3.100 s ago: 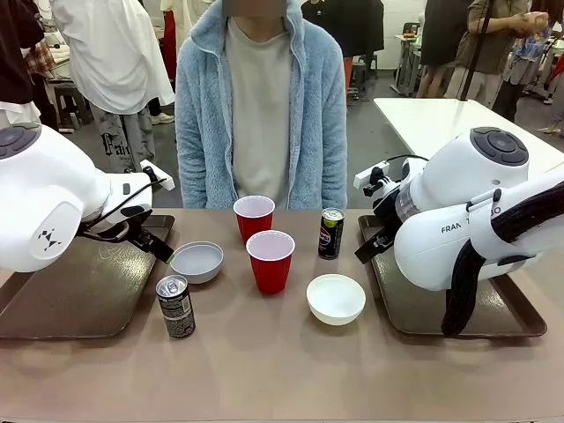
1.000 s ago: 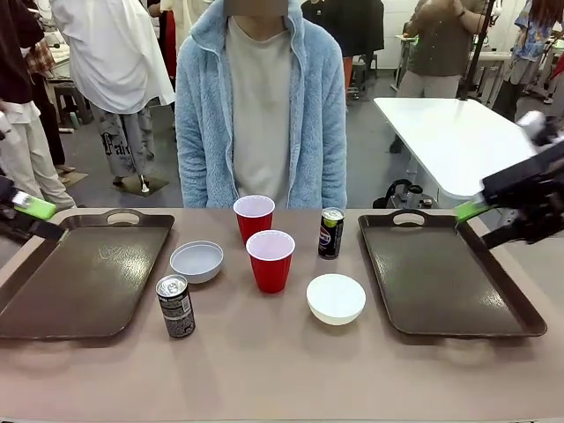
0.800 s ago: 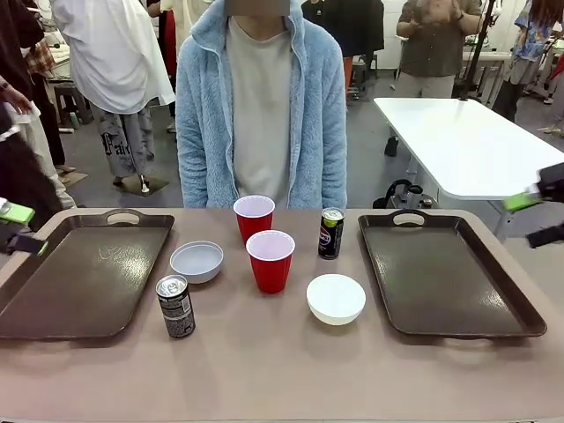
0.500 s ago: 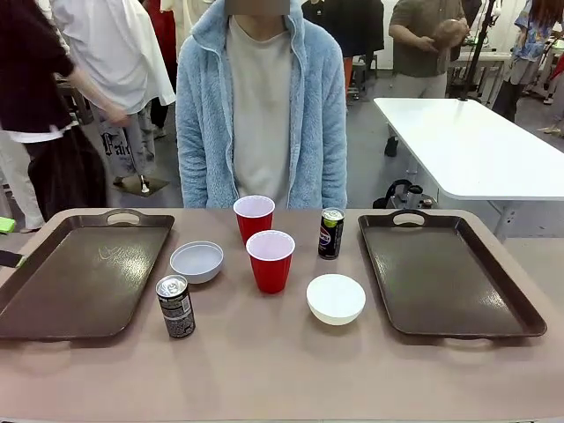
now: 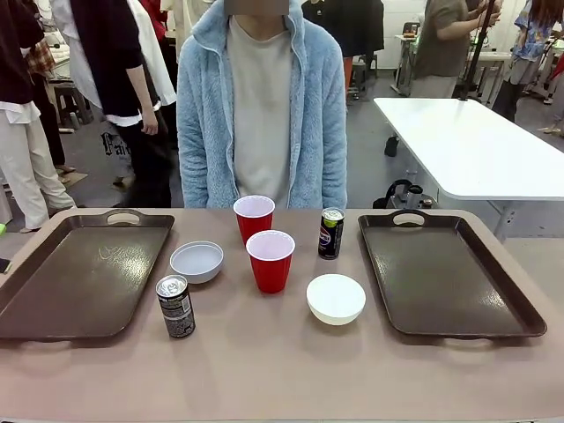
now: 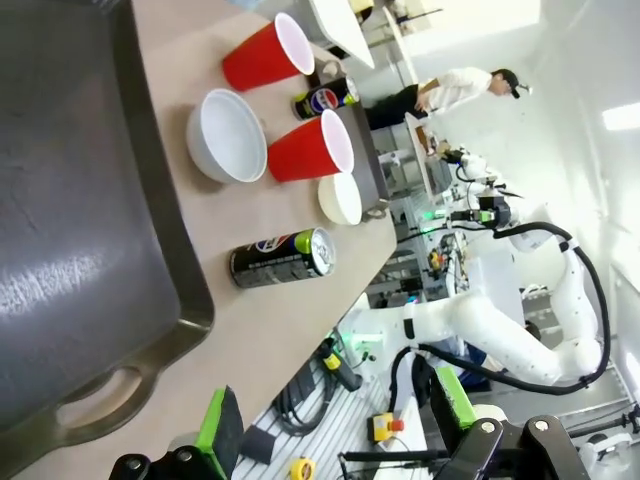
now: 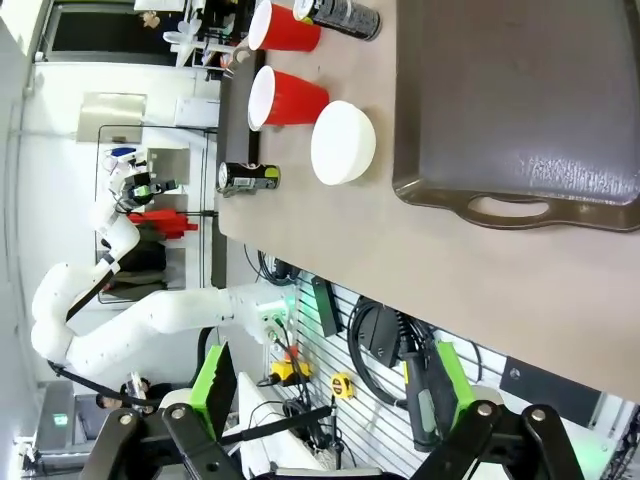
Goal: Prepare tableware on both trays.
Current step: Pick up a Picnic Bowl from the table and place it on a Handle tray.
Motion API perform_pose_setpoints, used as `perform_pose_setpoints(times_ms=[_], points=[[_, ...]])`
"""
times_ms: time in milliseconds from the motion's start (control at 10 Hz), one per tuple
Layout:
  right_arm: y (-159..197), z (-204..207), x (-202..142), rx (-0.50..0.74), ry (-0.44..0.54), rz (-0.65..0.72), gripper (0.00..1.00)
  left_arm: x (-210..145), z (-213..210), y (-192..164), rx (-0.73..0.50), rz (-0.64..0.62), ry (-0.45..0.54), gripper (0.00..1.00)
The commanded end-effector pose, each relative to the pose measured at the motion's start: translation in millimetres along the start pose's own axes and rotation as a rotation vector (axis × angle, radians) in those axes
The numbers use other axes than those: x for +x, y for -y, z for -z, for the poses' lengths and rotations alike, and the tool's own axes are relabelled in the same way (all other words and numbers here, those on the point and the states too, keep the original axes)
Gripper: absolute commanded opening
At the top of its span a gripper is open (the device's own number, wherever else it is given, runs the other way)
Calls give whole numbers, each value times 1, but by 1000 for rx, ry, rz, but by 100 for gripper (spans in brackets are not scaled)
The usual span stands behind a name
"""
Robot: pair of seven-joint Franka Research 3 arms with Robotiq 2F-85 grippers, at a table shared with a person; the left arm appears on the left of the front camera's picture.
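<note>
Left wrist view: the left tool (image 6: 335,425) is held off the edge of the counter (image 6: 235,215), its jaws spread wide and nothing between them. Ahead of it lies the left tray (image 6: 70,200), bare. Beside that tray, the near can (image 6: 282,259) stands closest to the fingertips, with the grey bowl (image 6: 227,136) farther on. The right tool (image 7: 330,390) is likewise open and empty, off the counter's edge. The right tray (image 7: 520,100) lies bare ahead of it, and the white bowl (image 7: 343,142) is the piece nearest that tray. The near cup (image 5: 270,260), far cup (image 5: 254,217) and far can (image 5: 330,233) are grouped between the trays, well beyond both tools.

Since nothing has been loaded, the task is judged to be at its start, with a first pick still to come. Each tool would need to be brought in over the counter and lowered onto its nearest piece. The can could be clasped around its body and kept upright, and the bowl pinched at its rim.
</note>
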State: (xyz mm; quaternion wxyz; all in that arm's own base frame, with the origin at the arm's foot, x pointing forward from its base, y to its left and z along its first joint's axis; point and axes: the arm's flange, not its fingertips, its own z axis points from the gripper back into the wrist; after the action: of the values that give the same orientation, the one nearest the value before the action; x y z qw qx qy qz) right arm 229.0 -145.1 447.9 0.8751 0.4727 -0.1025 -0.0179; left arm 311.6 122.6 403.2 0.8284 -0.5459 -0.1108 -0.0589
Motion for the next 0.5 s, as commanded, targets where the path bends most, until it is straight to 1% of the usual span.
perform_pose_setpoints(times_ms=[0, 400], points=[[-7, -1, -1, -3, 0, 0, 100, 0, -1, 1, -5, 3, 6, 100], [-7, -1, -1, -3, 0, 0, 100, 0, -1, 1, -5, 3, 6, 100]])
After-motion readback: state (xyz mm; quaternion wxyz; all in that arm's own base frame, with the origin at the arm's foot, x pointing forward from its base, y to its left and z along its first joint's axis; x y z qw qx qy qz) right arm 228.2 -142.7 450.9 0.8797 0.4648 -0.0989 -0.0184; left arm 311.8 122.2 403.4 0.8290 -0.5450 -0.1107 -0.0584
